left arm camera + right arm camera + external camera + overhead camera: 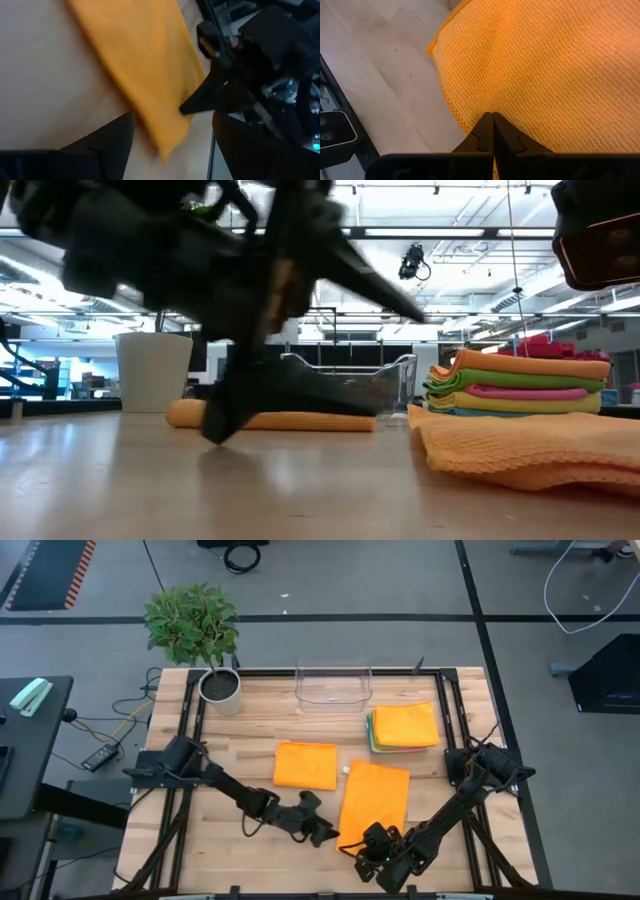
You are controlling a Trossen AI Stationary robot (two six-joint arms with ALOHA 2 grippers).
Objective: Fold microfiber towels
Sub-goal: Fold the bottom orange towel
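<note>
An orange microfiber towel point(376, 802) lies folded lengthwise into a long strip on the near middle of the bench point(250, 730), one narrow end pointing toward the robot, and both arms are working at that near end. The left claw point(322, 832) sits just beside the strip's near left corner with its fingers spread wide and nothing between them; in its wrist view the corner of the cloth lies on the wood between the two dark fingers, untouched. The right claw point(366, 846) is at the strip's near edge with its fingers pressed fully together; in its own wrist view the closed tips point(493, 131) rest against the hem, and I cannot tell whether any cloth is pinched between them. A second orange towel point(306, 765), already folded, lies to the left of the strip, and a stack of folded towels point(405, 726) with an orange one on top sits at the far right, beside a clear plastic bin point(333, 686) and well away from a potted plant point(196, 632). This reads as the pause between folds on the strip: the first fold is laid. The next move would call for taking both near corners and carrying them across to the far end, keeping the edges aligned.
</note>
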